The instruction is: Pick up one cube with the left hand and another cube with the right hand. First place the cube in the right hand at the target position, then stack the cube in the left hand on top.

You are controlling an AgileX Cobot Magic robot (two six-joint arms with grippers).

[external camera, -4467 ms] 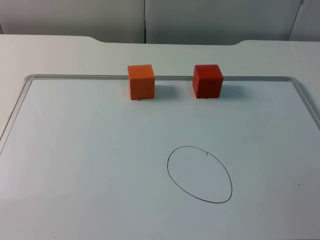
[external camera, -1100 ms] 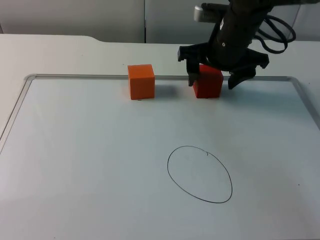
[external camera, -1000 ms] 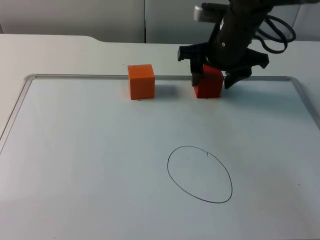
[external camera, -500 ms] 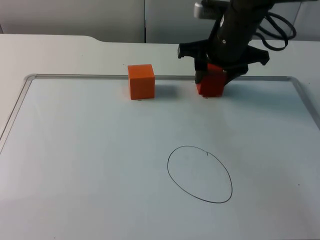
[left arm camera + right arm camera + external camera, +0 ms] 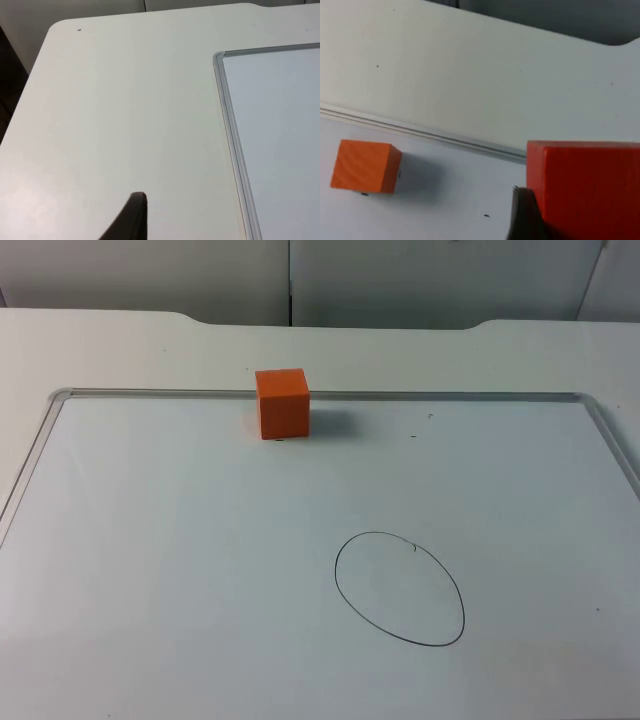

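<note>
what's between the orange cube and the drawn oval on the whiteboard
Nothing: in the top view the stretch of white whiteboard between the orange cube and the hand-drawn oval outline is bare.

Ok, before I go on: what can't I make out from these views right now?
- Red cube: right wrist view, lower part and one side cut off by the picture edges; its height above the whiteboard can't be judged.
- Right gripper: one fingertip beside the cube; the other is out of frame.
- Left gripper: one fingertip at the edge, waiting over bare table; finger opening unknowable.
</note>
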